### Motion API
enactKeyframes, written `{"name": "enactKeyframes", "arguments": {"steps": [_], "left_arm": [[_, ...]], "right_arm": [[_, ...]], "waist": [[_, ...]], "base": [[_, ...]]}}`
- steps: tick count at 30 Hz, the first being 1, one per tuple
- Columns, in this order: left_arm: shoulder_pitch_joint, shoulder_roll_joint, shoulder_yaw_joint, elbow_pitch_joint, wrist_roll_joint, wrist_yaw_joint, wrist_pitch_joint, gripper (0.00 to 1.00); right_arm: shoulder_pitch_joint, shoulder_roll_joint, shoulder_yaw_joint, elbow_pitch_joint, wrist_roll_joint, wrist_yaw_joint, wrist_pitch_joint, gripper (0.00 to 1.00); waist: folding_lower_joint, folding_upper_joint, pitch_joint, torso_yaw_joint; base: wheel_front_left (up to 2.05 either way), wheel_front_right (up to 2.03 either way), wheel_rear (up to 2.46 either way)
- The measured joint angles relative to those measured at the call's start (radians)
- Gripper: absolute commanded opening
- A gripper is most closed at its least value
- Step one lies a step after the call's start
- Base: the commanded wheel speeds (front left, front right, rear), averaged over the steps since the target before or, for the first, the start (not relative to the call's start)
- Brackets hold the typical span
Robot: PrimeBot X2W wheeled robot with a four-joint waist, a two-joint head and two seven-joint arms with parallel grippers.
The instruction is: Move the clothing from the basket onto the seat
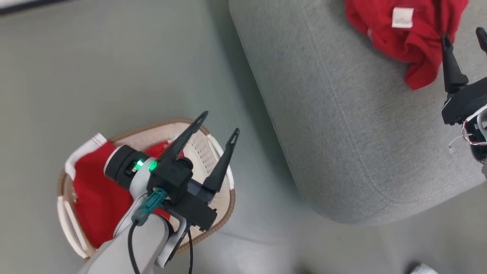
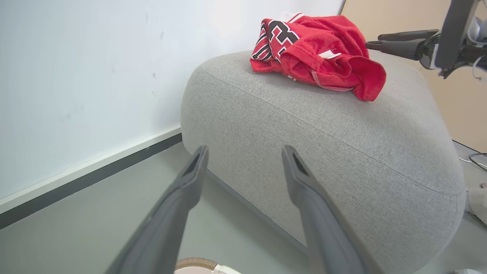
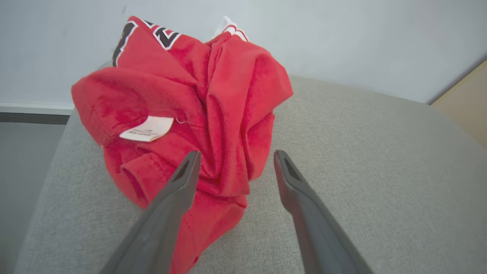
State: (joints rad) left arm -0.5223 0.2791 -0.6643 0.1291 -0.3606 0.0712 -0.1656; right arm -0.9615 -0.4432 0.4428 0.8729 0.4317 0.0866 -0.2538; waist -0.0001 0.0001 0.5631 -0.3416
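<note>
Both the left hand (image 1: pixel 221 121) and right hand (image 3: pixel 236 154) gape empty; the white tag (image 3: pixel 146 128) on the clothing (image 3: pixel 228 95) is illegible.

We see a smooth grey-green floor (image 1: pixel 95 76) meeting a plain white wall (image 2: pixel 76 76) along a dark grey skirting strip (image 2: pixel 87 179), beside a tan wooden panel (image 2: pixel 466 106).

left gripper (image 1: pixel 221 121): fingers spread wide, nothing between them — pointing up and right in the head view | left forearm (image 1: pixel 125 243): pale, rising from the lower edge, green lights lit at the left wrist (image 1: pixel 127 167) | right gripper (image 1: pixel 463 33): at the right edge, fingers parted, gripping nothing
</note>
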Motion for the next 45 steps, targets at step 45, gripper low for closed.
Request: {"name": "enactKeyframes", "arguments": {"steps": [45], "left_arm": [[0.561, -0.052, 0.418, 0.091, -0.128, 0.053, -0.084, 1.0]], "right_arm": [[0.67, 0.215, 0.012, -0.547, -0.047, -0.167, -0.003, 1.0]], "waist": [[-0.0001, -0.0002, -0.573, 0.355]], "base": [[0.0, 0.0, 0.0]]}}
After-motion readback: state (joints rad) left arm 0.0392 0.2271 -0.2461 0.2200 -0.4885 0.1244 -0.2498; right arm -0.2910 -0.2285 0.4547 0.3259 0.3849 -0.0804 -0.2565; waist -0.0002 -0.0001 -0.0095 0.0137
